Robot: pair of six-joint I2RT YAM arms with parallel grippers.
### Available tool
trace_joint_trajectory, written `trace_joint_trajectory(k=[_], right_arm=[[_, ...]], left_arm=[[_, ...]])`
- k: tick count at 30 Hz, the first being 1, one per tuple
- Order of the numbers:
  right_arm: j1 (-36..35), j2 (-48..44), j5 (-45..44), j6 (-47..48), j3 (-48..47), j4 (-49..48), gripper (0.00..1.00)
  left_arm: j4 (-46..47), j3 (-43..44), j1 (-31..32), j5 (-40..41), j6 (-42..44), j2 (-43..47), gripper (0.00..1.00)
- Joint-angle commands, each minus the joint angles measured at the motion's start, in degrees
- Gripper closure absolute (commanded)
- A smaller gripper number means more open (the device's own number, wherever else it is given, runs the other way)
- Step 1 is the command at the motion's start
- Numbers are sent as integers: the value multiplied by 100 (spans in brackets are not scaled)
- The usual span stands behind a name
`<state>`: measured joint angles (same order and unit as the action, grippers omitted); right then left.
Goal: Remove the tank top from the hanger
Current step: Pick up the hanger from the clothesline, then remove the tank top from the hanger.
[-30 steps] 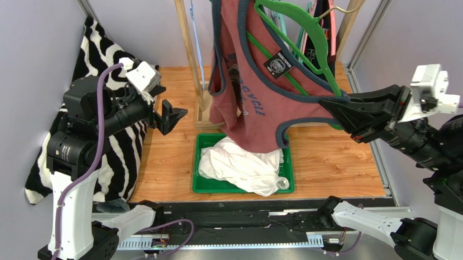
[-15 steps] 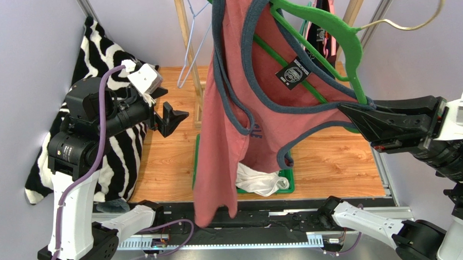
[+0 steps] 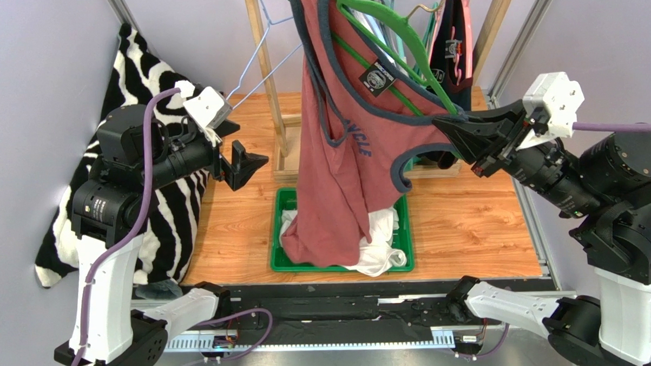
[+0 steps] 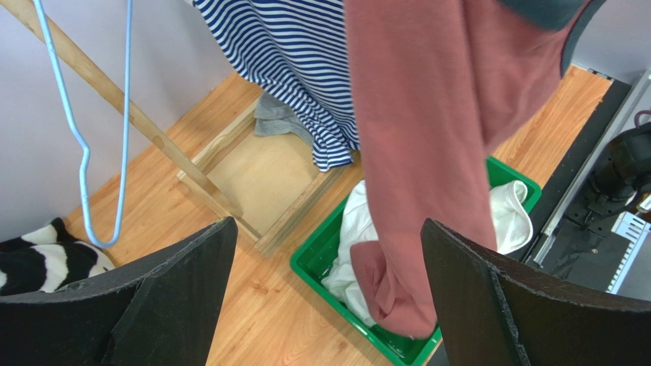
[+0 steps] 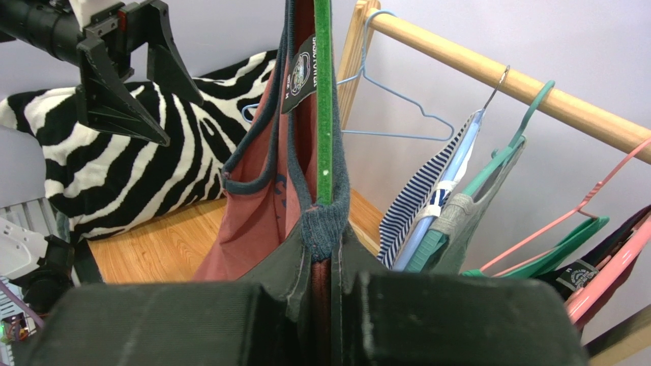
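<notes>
The tank top (image 3: pixel 336 150) is red with blue-grey trim and hangs on a green hanger (image 3: pixel 389 47) in front of the rack. Its hem droops into the green tray (image 3: pixel 284 262). My right gripper (image 3: pixel 445 134) is shut on the hanger's lower end, pinching the tank top's strap there. In the right wrist view the hanger (image 5: pixel 325 99) and the tank top (image 5: pixel 260 206) rise straight out of the shut right gripper (image 5: pixel 325 252). My left gripper (image 3: pixel 251 163) stands open to the left of the tank top, apart from it. In the left wrist view the left gripper (image 4: pixel 325 305) frames the tank top (image 4: pixel 428 152).
A wooden rack (image 3: pixel 261 63) holds other garments on hangers (image 3: pixel 454 40) and an empty blue hanger (image 4: pixel 84 152). A white cloth (image 3: pixel 383 238) lies in the tray. A striped shirt (image 4: pixel 298 61) hangs behind. Zebra-print fabric (image 3: pixel 163 213) covers the left side.
My right gripper has swung the hanger and tank top up towards the camera, then back to the rack. The hem now rests in the tray. The left arm has not moved.
</notes>
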<state>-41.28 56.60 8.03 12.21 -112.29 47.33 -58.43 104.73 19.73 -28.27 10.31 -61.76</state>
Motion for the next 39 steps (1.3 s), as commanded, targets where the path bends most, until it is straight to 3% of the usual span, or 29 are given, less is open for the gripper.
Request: trace_joint_trajectory(k=[1,10,14,19,23,27,31,34,39], right_arm=[[-3,-114,-92,212,-100,-489,100],[6,-378,655,308,637,126,100],[-3,-360,919,344,1024,575,100],[-3,-386,1717,440,1587,865,100],[-3,-316,2096,580,1886,979,100],[6,-281,2431,730,2009,1006,100],[6,-290,2659,783,1992,1041,100],[-3,-246,2861,766,2114,910,100],[-64,53,2976,766,2010,918,100]], left_arm=[[175,-22,-21,-143,15,120,1],[61,-49,-21,-187,199,155,1],[-326,223,-30,-38,884,129,1],[-1020,1093,-21,-924,2139,234,1],[-1143,1410,-21,-1540,2476,252,1],[-1205,876,-21,-2050,2634,234,1],[-1144,461,-21,-1665,3072,261,1],[-1371,557,-21,-1690,3371,147,1],[-1776,724,-21,-2471,3610,-3,1]])
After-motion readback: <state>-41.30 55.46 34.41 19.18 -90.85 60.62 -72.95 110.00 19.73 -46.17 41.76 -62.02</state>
